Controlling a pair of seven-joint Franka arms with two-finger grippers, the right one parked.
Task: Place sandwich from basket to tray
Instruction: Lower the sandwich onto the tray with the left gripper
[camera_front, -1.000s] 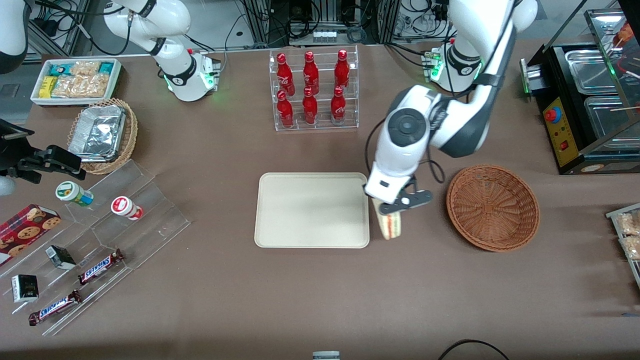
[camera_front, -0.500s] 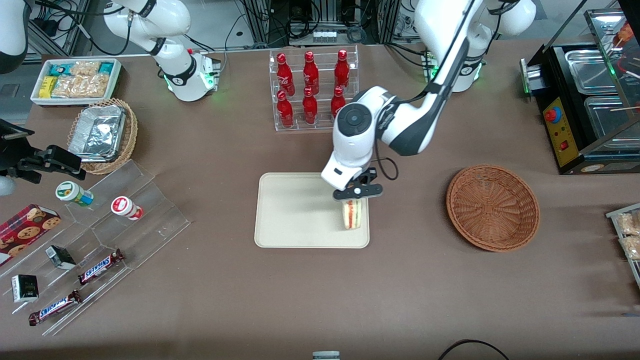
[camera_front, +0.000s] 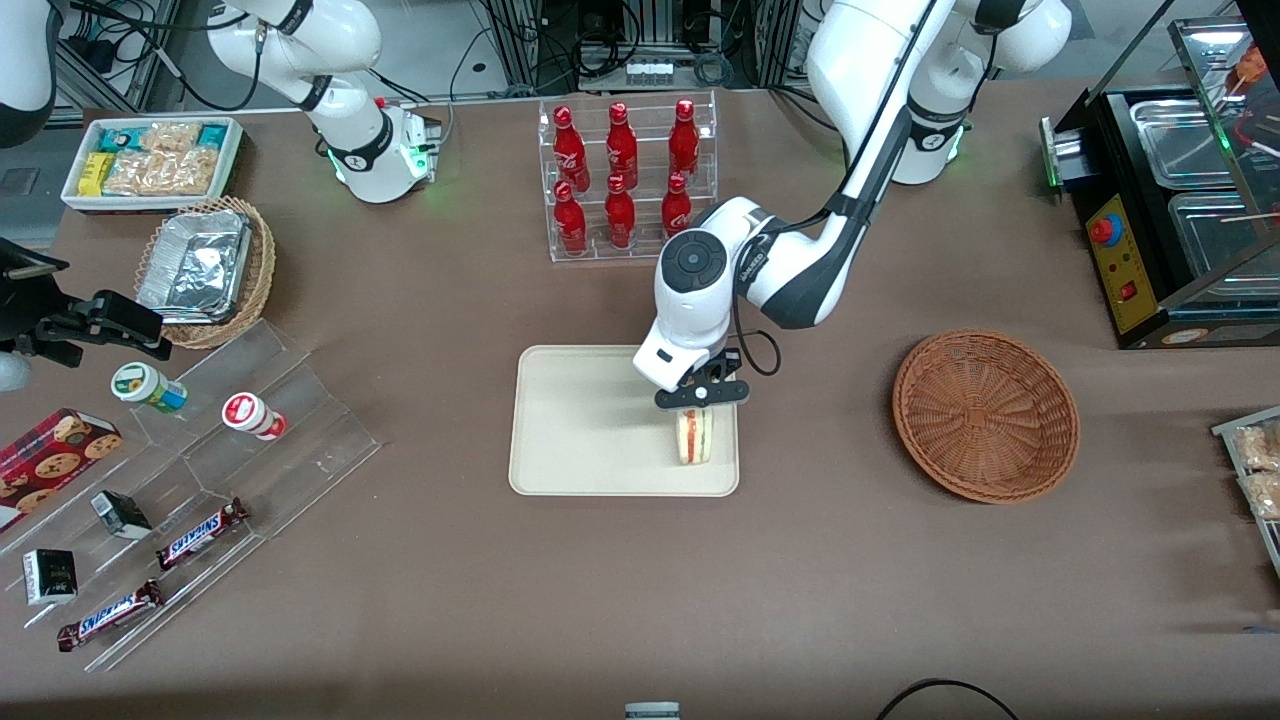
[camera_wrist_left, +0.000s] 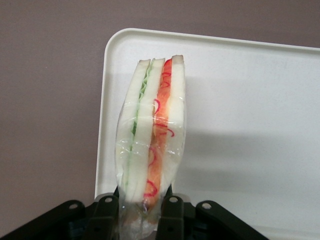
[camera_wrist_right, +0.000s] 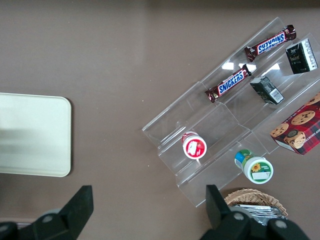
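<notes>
The sandwich (camera_front: 695, 437), a wrapped wedge of white bread with red and green filling, hangs just over the cream tray (camera_front: 590, 420), near the tray corner closest to the basket. My left gripper (camera_front: 699, 397) is shut on the sandwich's upper end. In the left wrist view the black fingers (camera_wrist_left: 105, 210) clamp both sides of the sandwich (camera_wrist_left: 150, 135) over the tray (camera_wrist_left: 240, 100). The reddish-brown wicker basket (camera_front: 985, 415) sits empty on the table toward the working arm's end.
A clear rack of red bottles (camera_front: 625, 175) stands farther from the front camera than the tray. A clear stepped display with snack bars (camera_front: 195, 530) and cups lies toward the parked arm's end, beside a tan basket of foil containers (camera_front: 205, 270) and a white snack box (camera_front: 150, 160).
The gripper carried the sandwich from beside the tray to over the tray's corner, then lowered it toward the tray surface.
</notes>
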